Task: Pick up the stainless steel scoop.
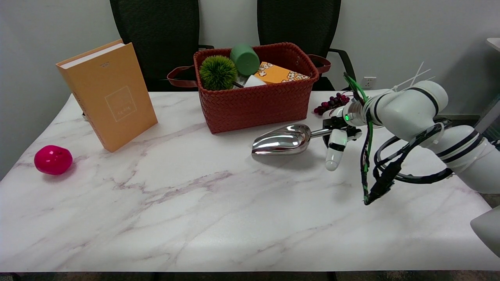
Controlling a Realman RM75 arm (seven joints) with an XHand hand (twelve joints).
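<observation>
Stainless steel catches the light just left of the right hand (pixel 339 134), where the stainless steel scoop (pixel 282 139) has its bowl pointing away from the hand and its thin handle running back into the fingers. The hand closes on the handle's end, with one white finger (pixel 335 152) pointing down below it; the grip itself is partly hidden by the hand's own body. A shadow lies under the bowl on the marble table (pixel 218 210), and whether the scoop is touching the surface or held just above it cannot be told. Beyond the scoop and to the hand's left stands a red woven basket (pixel 254 103), holding a spiky green ball (pixel 217 72), a green cylinder (pixel 245 59) and an orange patterned box (pixel 279 73). Just behind the hand, near the basket's right end, lies a bunch of dark grapes (pixel 332 103). Far off to the hand's left an orange book (pixel 109 95) stands upright, and farther left still, nearer the table's edge, sits a pink ball (pixel 53 159). Black and green cables (pixel 367 156) hang from the wrist on the hand's right side.
</observation>
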